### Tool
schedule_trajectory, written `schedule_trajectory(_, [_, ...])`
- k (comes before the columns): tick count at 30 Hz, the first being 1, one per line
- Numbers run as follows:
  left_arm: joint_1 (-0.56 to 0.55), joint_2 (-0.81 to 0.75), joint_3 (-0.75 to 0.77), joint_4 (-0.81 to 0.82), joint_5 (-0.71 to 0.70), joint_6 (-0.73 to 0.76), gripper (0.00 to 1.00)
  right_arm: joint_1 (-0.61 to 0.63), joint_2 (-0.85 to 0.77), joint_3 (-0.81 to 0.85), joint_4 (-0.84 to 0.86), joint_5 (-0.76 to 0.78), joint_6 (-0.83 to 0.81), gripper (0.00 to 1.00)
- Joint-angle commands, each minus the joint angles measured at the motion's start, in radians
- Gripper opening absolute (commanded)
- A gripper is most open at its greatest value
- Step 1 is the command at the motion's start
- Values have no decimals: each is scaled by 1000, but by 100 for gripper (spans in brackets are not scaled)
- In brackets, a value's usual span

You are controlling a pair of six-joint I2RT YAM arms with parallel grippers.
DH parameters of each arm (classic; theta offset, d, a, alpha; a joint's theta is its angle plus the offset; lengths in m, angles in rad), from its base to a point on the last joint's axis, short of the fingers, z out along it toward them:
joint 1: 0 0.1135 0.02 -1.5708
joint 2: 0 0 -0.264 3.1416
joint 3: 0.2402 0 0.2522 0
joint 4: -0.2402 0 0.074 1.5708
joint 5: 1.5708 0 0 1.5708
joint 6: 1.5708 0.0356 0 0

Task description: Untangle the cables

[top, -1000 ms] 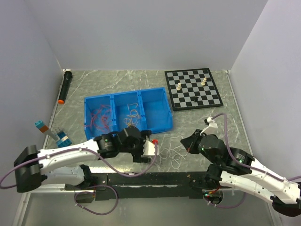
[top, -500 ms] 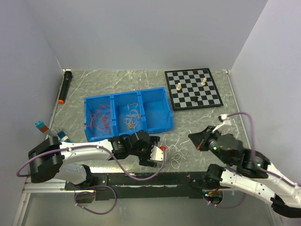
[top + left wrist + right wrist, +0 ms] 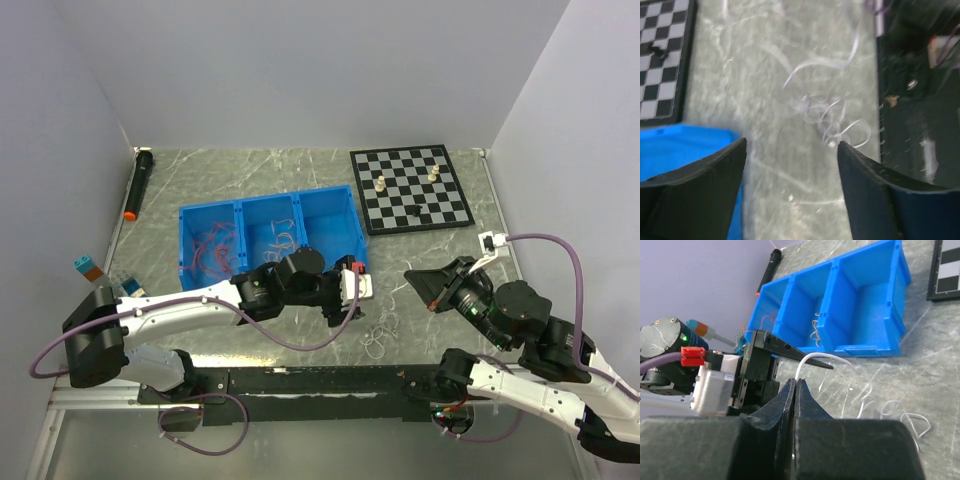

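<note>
On the surface (image 3: 250,170), just off the near right corner of the blue bin (image 3: 330,235), there's a little heap of loose white cables (image 3: 381,332), all loops and curls lying over each other. More sit in the bin: red cables (image 3: 212,250) in the left compartment, orange cables (image 3: 283,240) in the middle one. Right pincer (image 3: 794,385) is clamped fully together on one white cable (image 3: 812,357) that arcs out of the tips and trails down toward the surface. Left pincer (image 3: 791,147) is spread wide with nothing in it, hanging beside the bin corner with the heap just ahead. This stuff looks featherlight and flexible but a bit springy, so I reckon it snags and drags its neighbours along. I'd pinch a single free end or an outer loop, not the middle of the knot
</note>
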Motion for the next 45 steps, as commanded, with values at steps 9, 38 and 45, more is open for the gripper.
schedule_trajectory(9, [-2, 26, -7, 94, 109, -129, 86, 7, 60, 106, 159, -77, -127, 0])
schedule_trajectory(38, [-62, -14, -327, 665, -233, 279, 75, 7, 120, 180, 272, -267, -175, 0])
schedule_trajectory(45, [-76, -8, -294, 613, -114, 313, 63, 5, 115, 175, 294, -301, -175, 0])
